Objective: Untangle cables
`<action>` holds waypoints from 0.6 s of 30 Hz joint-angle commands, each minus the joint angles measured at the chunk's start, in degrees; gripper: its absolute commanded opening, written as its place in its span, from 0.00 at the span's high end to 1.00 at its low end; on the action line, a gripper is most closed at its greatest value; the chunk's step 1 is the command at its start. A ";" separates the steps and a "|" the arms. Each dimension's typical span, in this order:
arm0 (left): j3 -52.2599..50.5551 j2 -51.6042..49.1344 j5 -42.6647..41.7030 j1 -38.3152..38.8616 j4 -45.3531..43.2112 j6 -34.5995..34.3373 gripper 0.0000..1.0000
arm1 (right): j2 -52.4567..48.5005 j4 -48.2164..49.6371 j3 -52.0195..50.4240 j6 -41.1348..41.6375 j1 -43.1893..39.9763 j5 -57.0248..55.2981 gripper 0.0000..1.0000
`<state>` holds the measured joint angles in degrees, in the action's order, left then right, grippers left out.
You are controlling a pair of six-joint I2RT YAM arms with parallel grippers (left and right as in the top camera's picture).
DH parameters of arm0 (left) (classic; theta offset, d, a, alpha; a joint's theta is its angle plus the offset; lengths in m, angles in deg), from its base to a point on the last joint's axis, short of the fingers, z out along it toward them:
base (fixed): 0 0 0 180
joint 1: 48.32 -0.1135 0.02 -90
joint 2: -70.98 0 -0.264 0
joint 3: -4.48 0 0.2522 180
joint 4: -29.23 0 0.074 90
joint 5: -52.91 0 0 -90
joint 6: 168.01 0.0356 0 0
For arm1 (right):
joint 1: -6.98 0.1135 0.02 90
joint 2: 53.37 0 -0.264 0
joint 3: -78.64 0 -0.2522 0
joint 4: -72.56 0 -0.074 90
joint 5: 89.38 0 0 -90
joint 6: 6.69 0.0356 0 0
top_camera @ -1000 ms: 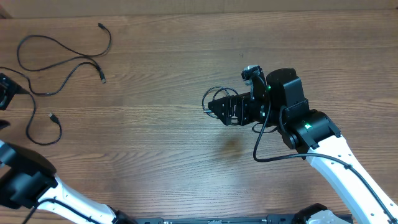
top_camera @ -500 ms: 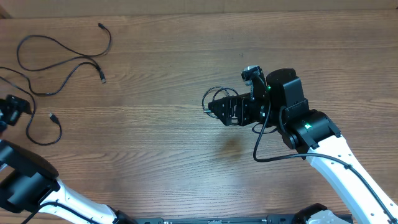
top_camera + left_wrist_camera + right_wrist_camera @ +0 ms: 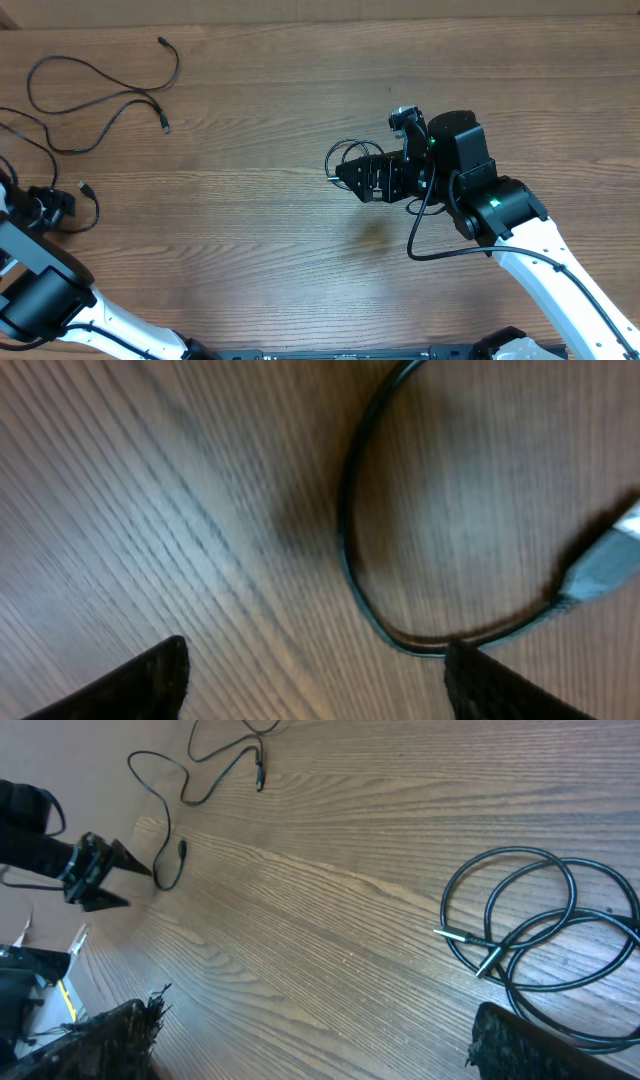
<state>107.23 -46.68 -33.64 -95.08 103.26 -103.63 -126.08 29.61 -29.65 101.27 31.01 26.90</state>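
We see the left gripper (image 3: 315,662) low over the table (image 3: 250,250) at the left edge. Its jaws stand apart, astride the curved end of one loose cable (image 3: 345,550), beside its plug (image 3: 600,560); nothing is pinched yet. We judge it stands so to take this cable near its end, where it pulls free easily. The right gripper (image 3: 315,1020) hovers by the coiled cable (image 3: 535,935) in the middle, jaws wide and empty, probably ready to steady the coil. A third cable (image 3: 130,102) lies far left, touching the loose one.
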 commanded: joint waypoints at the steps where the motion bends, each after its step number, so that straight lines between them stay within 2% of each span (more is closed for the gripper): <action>1: -4.26 0.33 -1.60 -0.13 -4.72 -1.51 0.36 | -0.13 0.35 0.94 -0.24 0.02 -0.79 0.00; 4: -5.88 0.33 -1.57 -0.09 -7.58 -4.15 0.35 | -0.13 0.37 0.94 -0.24 0.02 -0.79 0.00; 9: -8.24 0.28 -1.55 -0.09 -10.34 -4.24 0.35 | -0.20 0.79 0.94 -0.22 0.02 -0.79 0.00; 13: -10.58 0.28 -1.64 -0.09 -13.33 -4.28 0.38 | -0.50 1.42 0.94 -0.22 0.02 -0.76 0.00; 18: -10.88 0.26 -1.66 -0.09 -14.32 -5.01 0.69 | -1.18 1.40 0.94 -0.22 0.02 -0.74 0.00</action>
<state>97.74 -46.53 -34.67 -95.08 89.60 -107.44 -126.41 30.68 -29.65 101.29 31.01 26.71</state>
